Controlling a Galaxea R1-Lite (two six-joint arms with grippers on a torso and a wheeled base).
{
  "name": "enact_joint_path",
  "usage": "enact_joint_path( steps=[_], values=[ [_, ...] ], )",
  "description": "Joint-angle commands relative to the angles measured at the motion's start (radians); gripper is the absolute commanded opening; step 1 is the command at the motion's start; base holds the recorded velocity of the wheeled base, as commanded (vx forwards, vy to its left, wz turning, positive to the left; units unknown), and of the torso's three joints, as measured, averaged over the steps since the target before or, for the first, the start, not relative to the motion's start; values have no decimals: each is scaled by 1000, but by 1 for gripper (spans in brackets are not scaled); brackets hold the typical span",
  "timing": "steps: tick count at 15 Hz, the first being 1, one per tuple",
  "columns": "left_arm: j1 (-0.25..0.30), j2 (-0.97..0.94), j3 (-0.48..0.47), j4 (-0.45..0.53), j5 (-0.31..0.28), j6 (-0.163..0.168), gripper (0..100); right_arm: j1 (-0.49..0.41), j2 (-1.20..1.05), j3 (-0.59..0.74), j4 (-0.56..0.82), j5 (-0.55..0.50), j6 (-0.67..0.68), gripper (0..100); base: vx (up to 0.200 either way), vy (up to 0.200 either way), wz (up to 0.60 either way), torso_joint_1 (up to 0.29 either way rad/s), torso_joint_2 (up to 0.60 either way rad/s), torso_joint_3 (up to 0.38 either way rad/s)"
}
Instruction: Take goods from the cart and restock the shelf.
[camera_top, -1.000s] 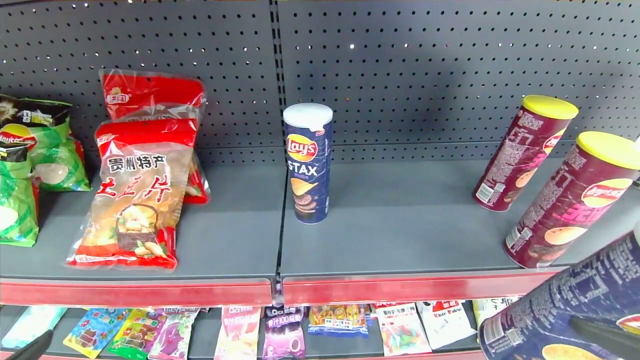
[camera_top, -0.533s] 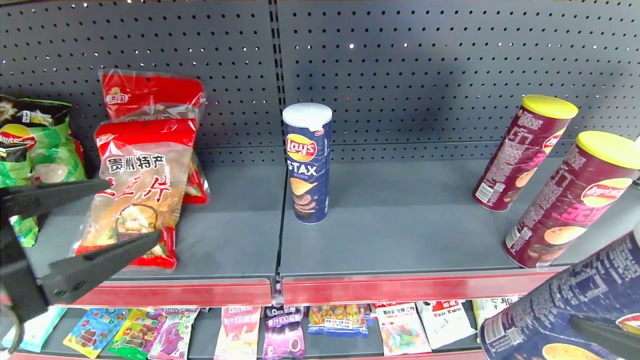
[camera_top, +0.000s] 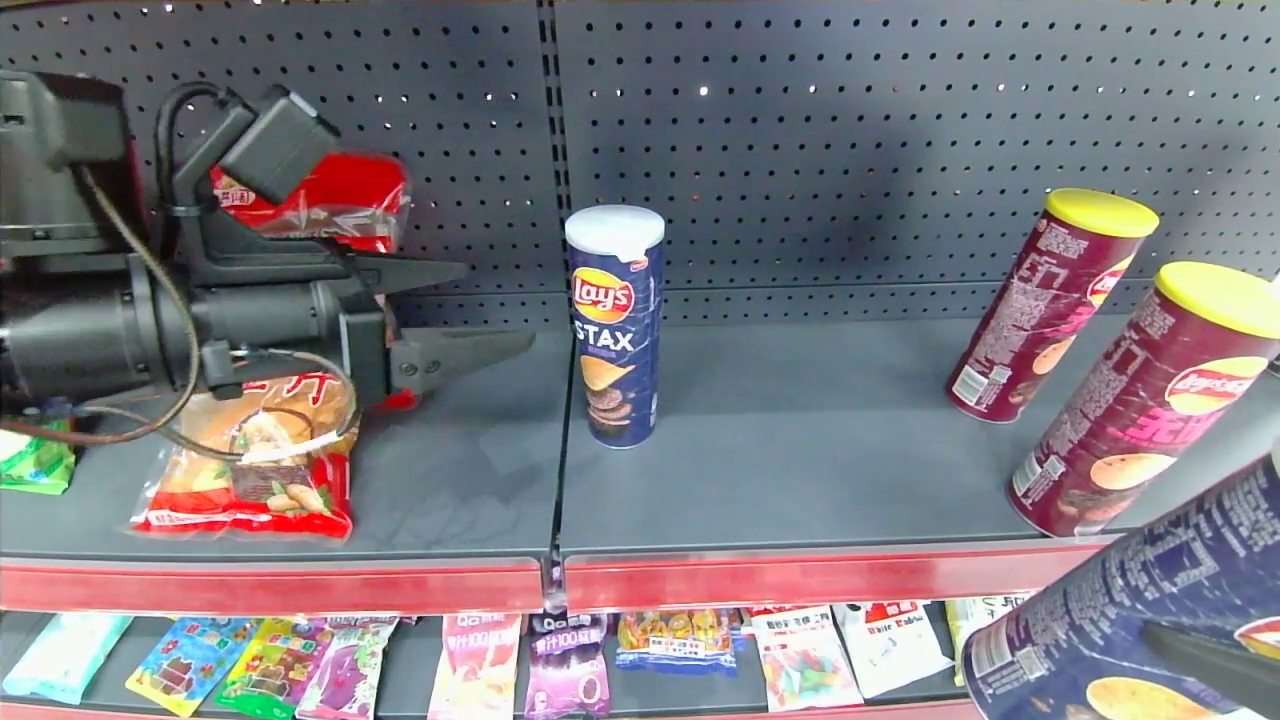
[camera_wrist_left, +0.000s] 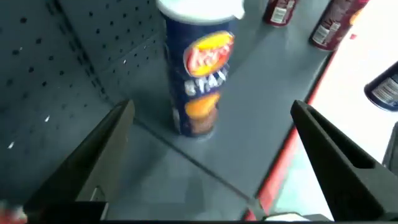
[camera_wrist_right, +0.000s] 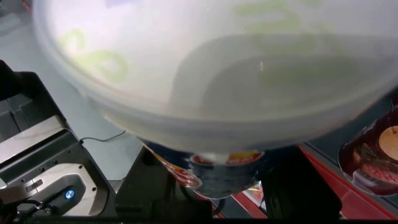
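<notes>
Right of the upright can (camera_top: 614, 325), the right pincer (camera_wrist_right: 214, 186) clamps a slanted blue can (camera_top: 1120, 600). Left pincer (camera_top: 497, 305) gapes over the shelf (camera_top: 800, 470).

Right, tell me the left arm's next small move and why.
Probably ease the left end effector forward until the upright blue can sits between its open jaws: it points at the can but is short of it, with bare shelf between.

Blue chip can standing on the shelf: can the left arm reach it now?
Probably yes: the left gripper, jaws open, points at the blue chip can, with bare shelf between them.
</notes>
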Motion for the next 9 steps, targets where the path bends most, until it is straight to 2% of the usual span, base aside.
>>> enact_joint_path(
  steps=[1,3,8,9],
  values=[
    [16,102,-56,-7,-22,1,100,-6,0,0,0,0,-1,0,0,0,0,0,0,0],
    [31,137,-86,-7,-48,18,100,-12,0,1,0,0,1,0,0,0,0,0,0,0],
    [31,201,-125,-10,-145,23,100,-14,6,-2,0,0,1,0,0,0,0,0,0,0],
    [31,238,-164,-10,-157,38,100,-14,6,-2,0,0,1,0,0,0,0,0,0,0]
  ],
)
